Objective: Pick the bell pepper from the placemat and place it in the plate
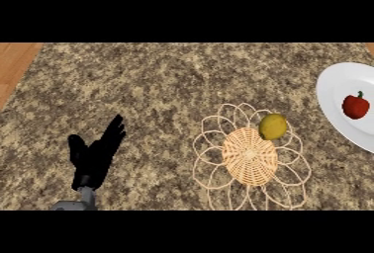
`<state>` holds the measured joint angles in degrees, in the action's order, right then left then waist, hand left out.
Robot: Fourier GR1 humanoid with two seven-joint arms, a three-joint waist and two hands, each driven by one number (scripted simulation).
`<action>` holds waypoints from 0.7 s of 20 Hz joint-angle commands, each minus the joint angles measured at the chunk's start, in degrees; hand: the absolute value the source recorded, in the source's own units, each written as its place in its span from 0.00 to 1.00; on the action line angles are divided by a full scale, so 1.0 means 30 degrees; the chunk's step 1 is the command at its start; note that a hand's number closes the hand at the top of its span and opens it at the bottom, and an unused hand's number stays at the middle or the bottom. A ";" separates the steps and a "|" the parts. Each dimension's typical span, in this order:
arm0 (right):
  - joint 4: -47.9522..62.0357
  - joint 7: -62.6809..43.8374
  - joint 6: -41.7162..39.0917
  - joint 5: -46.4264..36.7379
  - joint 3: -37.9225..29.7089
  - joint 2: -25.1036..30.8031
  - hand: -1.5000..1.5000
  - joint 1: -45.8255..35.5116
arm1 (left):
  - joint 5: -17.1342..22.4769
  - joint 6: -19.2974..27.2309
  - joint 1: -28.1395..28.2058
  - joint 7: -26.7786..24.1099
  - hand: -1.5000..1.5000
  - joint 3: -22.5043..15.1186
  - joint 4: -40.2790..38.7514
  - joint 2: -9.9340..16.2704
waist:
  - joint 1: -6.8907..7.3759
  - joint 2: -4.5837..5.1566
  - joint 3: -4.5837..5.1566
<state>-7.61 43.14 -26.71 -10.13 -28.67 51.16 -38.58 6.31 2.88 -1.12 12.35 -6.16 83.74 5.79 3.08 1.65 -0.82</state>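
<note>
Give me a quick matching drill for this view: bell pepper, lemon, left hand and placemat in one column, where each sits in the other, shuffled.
Things:
1. bell pepper
2. lemon
3. left hand
4. placemat

Places:
A. on the placemat's upper right part
B. on the white plate at the right edge
C. lower left, open, fingers up, resting
D. on the counter, right of centre

Pairs: 1-B, 2-A, 3-C, 4-D
</note>
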 commanded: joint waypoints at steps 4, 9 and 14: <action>-0.0721 0.2427 -0.4503 -0.0256 0.0540 0.0824 0.00 0.1828 | -0.0059 -0.0008 0.0795 -0.0434 0.50 -0.0041 -0.0498 -0.0146 | -0.0294 -0.0038 0.0017; -0.1768 0.4031 -0.4242 -0.0880 0.1432 0.0737 0.00 0.3657 | 0.0101 0.0120 0.0347 -0.0100 0.50 0.0330 -0.0488 -0.0054 | -0.0695 -0.0101 0.0002; -0.2205 0.4526 -0.4330 -0.1024 0.1879 0.1410 0.00 0.4623 | 0.0236 0.0147 0.0099 0.0539 0.50 0.0555 -0.0139 0.0180 | -0.0753 -0.0199 0.0016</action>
<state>-14.12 46.15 -28.82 -12.70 -23.94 53.96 -28.02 6.78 3.09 -0.20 12.61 -5.05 83.85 6.07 1.37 1.12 -0.93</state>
